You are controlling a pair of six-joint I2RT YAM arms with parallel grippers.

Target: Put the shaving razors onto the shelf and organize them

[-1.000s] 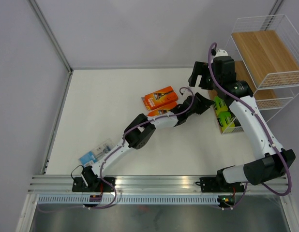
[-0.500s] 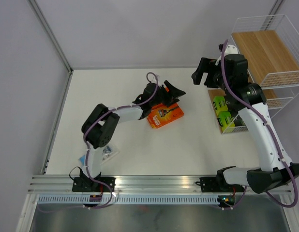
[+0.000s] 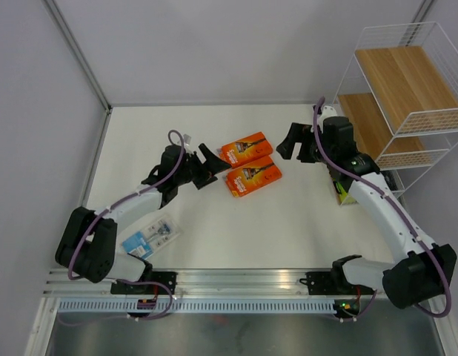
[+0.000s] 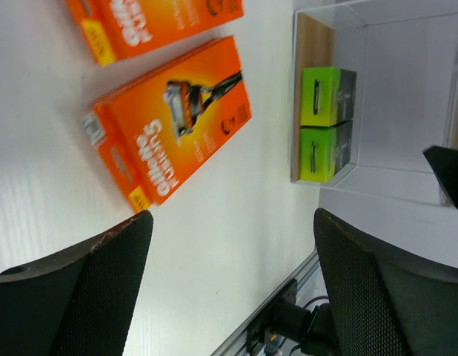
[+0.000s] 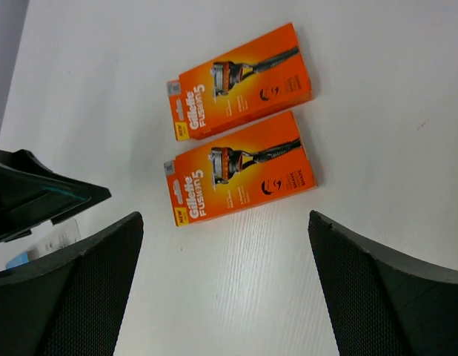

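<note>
Two orange shaving razors (image 3: 246, 147) (image 3: 253, 176) lie side by side mid-table, both also in the left wrist view (image 4: 170, 122) and in the right wrist view (image 5: 242, 68) (image 5: 240, 169). A blue-card blister pack (image 3: 150, 237) lies near the left arm's base. Two black and lime packs (image 4: 324, 96) (image 4: 322, 152) stand on the shelf's (image 3: 403, 81) lowest tier (image 4: 312, 52), mostly hidden behind the right arm from above. My left gripper (image 3: 204, 165) (image 4: 230, 245) is open and holds nothing, just left of the orange packs. My right gripper (image 3: 294, 144) (image 5: 224, 237) is open and holds nothing, to their right.
The white wire rack fills the far right corner. A metal rail (image 3: 244, 282) runs along the near edge with both arm bases. A grey wall and frame post (image 3: 81, 67) bound the left side.
The left arm has swung back from the shelf side to the left of the orange packs, jaws opening wider. The right arm has dropped from the shelf toward the packs.
</note>
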